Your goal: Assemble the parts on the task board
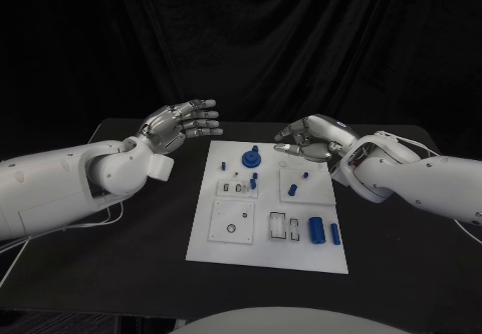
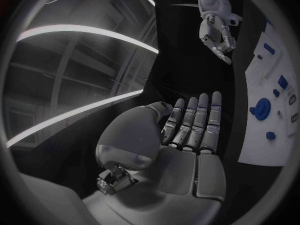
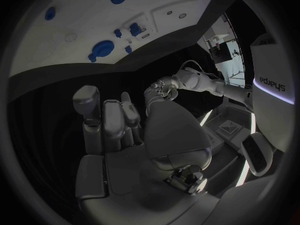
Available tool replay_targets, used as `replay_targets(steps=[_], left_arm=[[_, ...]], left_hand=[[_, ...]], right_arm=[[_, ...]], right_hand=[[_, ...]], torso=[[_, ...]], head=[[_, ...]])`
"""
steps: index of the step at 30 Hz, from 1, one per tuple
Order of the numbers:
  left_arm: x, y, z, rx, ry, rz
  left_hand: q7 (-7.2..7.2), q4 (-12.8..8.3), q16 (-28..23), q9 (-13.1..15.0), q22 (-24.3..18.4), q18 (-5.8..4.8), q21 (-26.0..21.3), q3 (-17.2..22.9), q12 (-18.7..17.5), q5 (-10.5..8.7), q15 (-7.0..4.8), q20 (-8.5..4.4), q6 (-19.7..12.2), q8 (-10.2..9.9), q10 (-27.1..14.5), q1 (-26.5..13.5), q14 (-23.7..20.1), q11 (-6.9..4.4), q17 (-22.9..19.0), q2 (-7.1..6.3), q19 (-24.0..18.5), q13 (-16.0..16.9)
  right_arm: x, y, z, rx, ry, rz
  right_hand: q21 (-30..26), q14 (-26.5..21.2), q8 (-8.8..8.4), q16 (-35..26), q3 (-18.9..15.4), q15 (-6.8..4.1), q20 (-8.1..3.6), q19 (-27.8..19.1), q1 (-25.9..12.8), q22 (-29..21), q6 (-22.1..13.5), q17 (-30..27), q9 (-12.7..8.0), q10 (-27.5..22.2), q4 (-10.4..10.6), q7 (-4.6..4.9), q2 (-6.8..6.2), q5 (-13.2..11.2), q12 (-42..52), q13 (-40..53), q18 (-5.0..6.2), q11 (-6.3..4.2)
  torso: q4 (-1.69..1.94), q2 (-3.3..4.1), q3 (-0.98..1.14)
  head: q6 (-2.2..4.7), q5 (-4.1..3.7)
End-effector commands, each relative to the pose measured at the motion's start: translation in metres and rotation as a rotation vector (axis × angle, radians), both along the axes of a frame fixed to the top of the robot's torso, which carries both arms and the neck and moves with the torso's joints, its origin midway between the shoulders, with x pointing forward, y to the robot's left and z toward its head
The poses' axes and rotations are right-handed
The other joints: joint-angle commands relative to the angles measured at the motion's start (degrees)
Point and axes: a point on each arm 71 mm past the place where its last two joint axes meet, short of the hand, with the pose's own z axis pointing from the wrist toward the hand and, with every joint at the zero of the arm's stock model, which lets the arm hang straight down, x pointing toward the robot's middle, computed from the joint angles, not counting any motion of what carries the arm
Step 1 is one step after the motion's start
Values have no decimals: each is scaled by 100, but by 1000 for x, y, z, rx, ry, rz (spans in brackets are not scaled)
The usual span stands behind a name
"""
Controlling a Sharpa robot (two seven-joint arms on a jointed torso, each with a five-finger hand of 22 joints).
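The white task board lies in the middle of the black table. Blue parts sit on it: a round gear-like piece near the far edge, small pegs in the middle, and two cylinders towards the near right. My left hand hovers off the board's far left corner, fingers apart and holding nothing; the left wrist view shows its bare palm. My right hand hangs over the board's far right corner, fingers loosely bent, with nothing in it.
Bare black table lies on both sides of the board. The board and the round blue piece show beside the left palm. Recessed white panels and slots mark the board's near half.
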Motion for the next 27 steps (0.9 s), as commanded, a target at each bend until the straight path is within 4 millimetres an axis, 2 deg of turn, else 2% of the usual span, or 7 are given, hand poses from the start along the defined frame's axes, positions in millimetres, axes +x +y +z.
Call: replay_targets(steps=[1, 9, 12, 19, 22, 24, 27], left_arm=[[6, -7, -6, 224, 55, -105], [25, -33, 3, 606, -19, -231], [29, -38, 6, 752, -38, -264], [35, -57, 6, 1019, -87, -322], [35, -67, 5, 1116, -120, -344], [35, -74, 3, 1178, -130, -361], [33, -83, 0, 1269, -124, -394]], left_hand=[[298, 37, 173, -11, 117, 133, 213, 75, -63, -19, -114, -29, 134, 48, 237, 59, 246, -125, 36, -69, 97, -10], [218, 84, 1079, -28, 757, 347, 1282, 328, -201, -326, -441, -130, 498, 64, 1001, 246, 1115, -394, 399, -276, 343, -4], [167, 118, 1358, -23, 961, 393, 1621, 361, -181, -470, -532, -166, 607, 65, 1283, 270, 1346, -475, 540, -331, 402, 18], [22, 209, 2731, -21, 1700, 400, 2795, 441, 474, -887, -780, -393, 868, 5, 1945, 291, 1822, -739, 1441, -463, 494, 595], [-23, 207, 3288, -22, 1857, 407, 3067, 433, 873, -1019, -867, -450, 912, -7, 2072, 281, 2473, -822, 2436, -483, 799, 902], [-151, 267, 4041, 41, 2341, 355, 3537, 390, 1527, -1332, -983, -594, 1123, 79, 2269, 190, 3729, -961, 4445, -498, 1347, 1417], [-175, 315, 4296, 89, 2909, 262, 3876, 402, 2030, -1731, -1023, -650, 1167, 79, 2150, 84, 4248, -994, 5417, -525, 1775, 1976]], right_arm=[[2, -16, -7, 197, 211, 0], [-9, -58, -23, 546, 573, 6], [-12, -64, -26, 617, 645, 8], [-19, -78, -29, 719, 725, -34], [-22, -85, -29, 735, 728, -57], [-23, -88, -29, 740, 727, -68], [-25, -93, -29, 746, 726, -89]], right_hand=[[-610, -370, 120, -385, 149, 53, 65, -355, 248, 79, 317, -364, 49, -732, 26, -3, 17, 250, -415, -581, 190, 44], [-1490, -1116, 308, -998, 314, 104, 144, -934, 381, -104, 525, -1027, 109, -1989, 73, -39, -47, 695, -1216, -1772, 305, 62], [-1809, -1354, 320, -1131, 285, 145, 169, -1130, 514, -143, 414, -1215, 104, -2141, 48, 8, -174, 1527, -1464, -2038, 345, 92], [-2353, -2216, 372, -1829, 227, 242, 262, -1511, 588, -242, 291, -1973, 107, -2250, 63, 67, -140, 1604, -1733, -2384, 384, 178], [-2438, -2353, 391, -1893, 197, 271, 291, -1581, 576, -259, 269, -2054, 108, -2273, 66, 80, -130, 1594, -1771, -2466, 384, 199], [-2464, -2378, 401, -1898, 186, 278, 300, -1597, 557, -264, 269, -2072, 108, -2272, 69, 82, -113, 1580, -1779, -2494, 386, 204], [-2486, -2386, 416, -1893, 203, 278, 306, -1602, 565, -268, 275, -2090, 111, -2262, 67, 77, -56, 1589, -1783, -2523, 391, 201]], torso=[[-43, -202, 53], [-79, -430, 84], [-128, -536, 125], [-218, -731, 184], [-250, -769, 190], [-273, -787, 193], [-366, -812, 204]], head=[[1, 50], [-114, 136], [-210, 147], [-347, 159], [-347, 206], [-347, 242], [-347, 338]])
